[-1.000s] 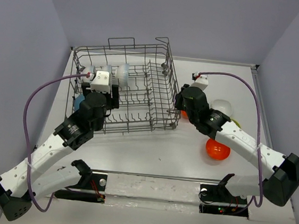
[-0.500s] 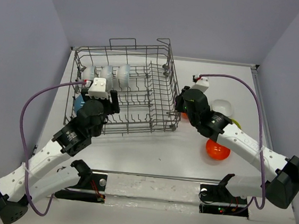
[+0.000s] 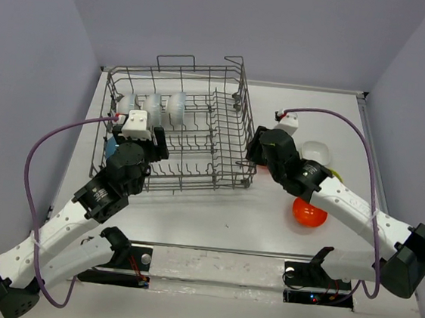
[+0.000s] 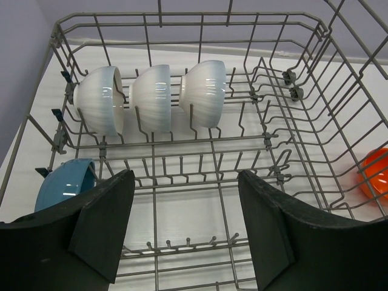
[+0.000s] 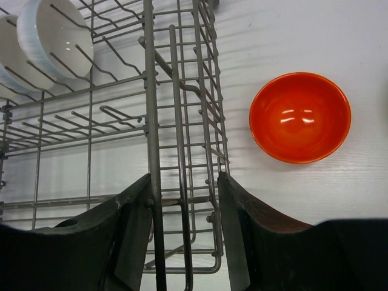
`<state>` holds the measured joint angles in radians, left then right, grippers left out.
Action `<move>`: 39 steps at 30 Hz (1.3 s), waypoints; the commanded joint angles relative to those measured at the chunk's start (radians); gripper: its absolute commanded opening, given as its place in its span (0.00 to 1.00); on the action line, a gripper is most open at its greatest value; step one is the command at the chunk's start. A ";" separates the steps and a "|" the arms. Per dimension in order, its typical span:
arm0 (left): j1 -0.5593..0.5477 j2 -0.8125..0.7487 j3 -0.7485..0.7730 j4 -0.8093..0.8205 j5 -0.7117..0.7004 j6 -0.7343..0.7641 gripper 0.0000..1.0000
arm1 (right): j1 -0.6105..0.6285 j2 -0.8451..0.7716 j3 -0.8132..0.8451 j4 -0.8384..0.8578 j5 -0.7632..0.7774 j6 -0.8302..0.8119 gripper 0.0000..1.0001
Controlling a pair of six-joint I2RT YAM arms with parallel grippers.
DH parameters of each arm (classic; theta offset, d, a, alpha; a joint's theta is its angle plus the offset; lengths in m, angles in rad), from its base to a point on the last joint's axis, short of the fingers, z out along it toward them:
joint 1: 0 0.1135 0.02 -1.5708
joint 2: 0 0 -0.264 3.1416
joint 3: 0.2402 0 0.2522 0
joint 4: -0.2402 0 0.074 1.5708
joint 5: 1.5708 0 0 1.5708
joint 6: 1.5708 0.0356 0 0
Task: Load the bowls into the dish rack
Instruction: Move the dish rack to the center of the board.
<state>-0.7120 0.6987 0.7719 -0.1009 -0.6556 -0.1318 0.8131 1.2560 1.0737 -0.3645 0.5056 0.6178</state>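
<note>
Quick read on where things stood. The dish rack [image 3: 177,129] sat on the counter [image 3: 214,220] at the far left. Three white bowls [image 4: 154,97] stood on edge in a row along its back-left tines. A blue bowl [image 4: 63,185] sat at the rack's near-left corner, and I honestly couldn't tell if it was inside the wires or just outside.

The left end effector [image 4: 185,182] hung over the rack, spread wide with nothing in it. The right end effector [image 5: 185,188] was partly spread and also empty, and its jaws straddled the rack's right wall, with the top rim wire touching one finger.

An orange bowl [image 5: 300,118] was on the counter just beside that wall. A second orange bowl [image 3: 308,212], a lone white bowl [image 3: 317,150] and a sliver of a yellow-green bowl [image 3: 335,174] sat further right. I'd call it about halfway.

The right side worried me. With a wire between those jaws, any sideways swing toward the orange bowl could hook the wall and drag the whole rack. That could knock the standing white ones off their tines. The bowls looked glossy too, so a shallow rim pinch might slip. If the left one dropped straight down, it could jam into the tines.
</note>
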 commanded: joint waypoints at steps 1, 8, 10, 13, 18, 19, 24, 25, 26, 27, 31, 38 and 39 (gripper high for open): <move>-0.003 -0.010 -0.013 0.056 -0.038 0.004 0.79 | 0.018 0.011 -0.005 -0.212 -0.022 -0.046 0.52; -0.004 -0.011 -0.016 0.059 -0.045 0.009 0.79 | 0.018 -0.024 0.060 -0.243 0.019 -0.070 0.55; -0.004 -0.010 -0.016 0.061 -0.050 0.014 0.78 | 0.018 -0.038 0.074 -0.244 0.021 -0.076 0.55; -0.003 -0.011 -0.017 0.061 -0.053 0.017 0.78 | 0.018 -0.046 0.103 -0.246 0.022 -0.082 0.56; -0.004 -0.016 -0.019 0.059 -0.059 0.020 0.78 | 0.018 -0.046 0.118 -0.243 0.034 -0.092 0.57; -0.004 -0.016 -0.019 0.061 -0.058 0.021 0.79 | 0.018 -0.046 0.120 -0.244 0.034 -0.092 0.58; -0.003 -0.022 -0.022 0.063 -0.070 0.021 0.79 | 0.018 -0.064 0.129 -0.235 0.016 -0.098 0.61; -0.003 -0.021 -0.022 0.061 -0.073 0.021 0.78 | 0.018 -0.069 0.130 -0.234 0.010 -0.098 0.63; -0.004 -0.019 -0.023 0.064 -0.079 0.021 0.79 | 0.018 -0.079 0.138 -0.232 -0.002 -0.101 0.63; -0.004 -0.018 -0.023 0.064 -0.079 0.021 0.78 | 0.018 -0.079 0.138 -0.229 -0.002 -0.101 0.63; -0.003 -0.019 -0.023 0.064 -0.079 0.023 0.79 | 0.018 -0.104 0.147 -0.220 -0.007 -0.109 0.64; -0.004 -0.025 -0.025 0.066 -0.084 0.024 0.79 | 0.018 -0.139 0.167 -0.217 0.024 -0.115 0.66; -0.003 -0.025 -0.025 0.066 -0.084 0.026 0.78 | 0.018 -0.150 0.172 -0.220 0.036 -0.116 0.66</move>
<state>-0.7120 0.6960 0.7589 -0.0937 -0.7090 -0.1101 0.8207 1.1526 1.1893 -0.5926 0.5018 0.5205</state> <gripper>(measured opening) 0.786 0.660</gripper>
